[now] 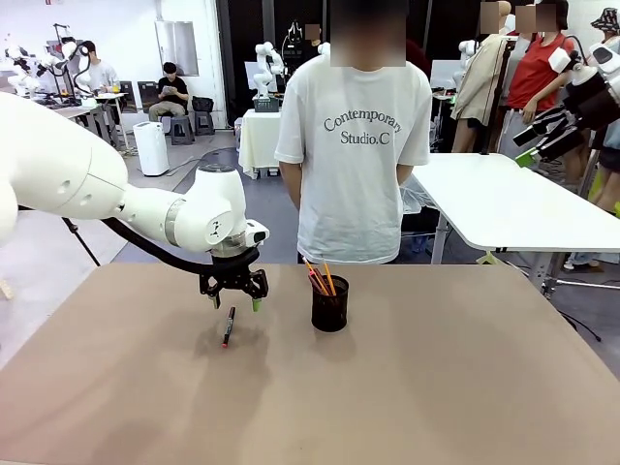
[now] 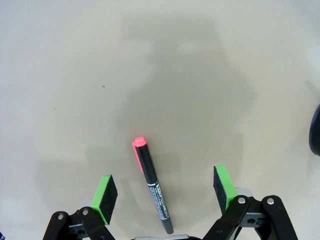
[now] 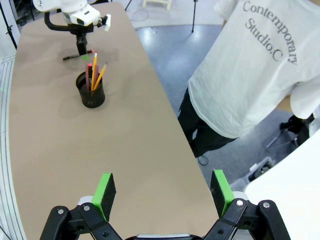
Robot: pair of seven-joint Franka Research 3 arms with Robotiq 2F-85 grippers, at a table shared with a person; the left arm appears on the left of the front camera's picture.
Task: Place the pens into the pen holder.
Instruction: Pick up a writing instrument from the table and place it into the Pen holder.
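On the brown table (image 1: 436, 387) my left gripper (image 1: 234, 288) hangs just above a black pen with a red cap (image 2: 152, 184), fingers spread, pen between the pads, untouched. Pen holder (image 1: 329, 305) stands near, to its right (pencils and pens (image 1: 321, 279) inside). My right gripper (image 3: 162, 192) is spread too, empty, raised beside the person (image 1: 360, 145)

pen (image 2: 153, 186) print unreadable, tip under hand
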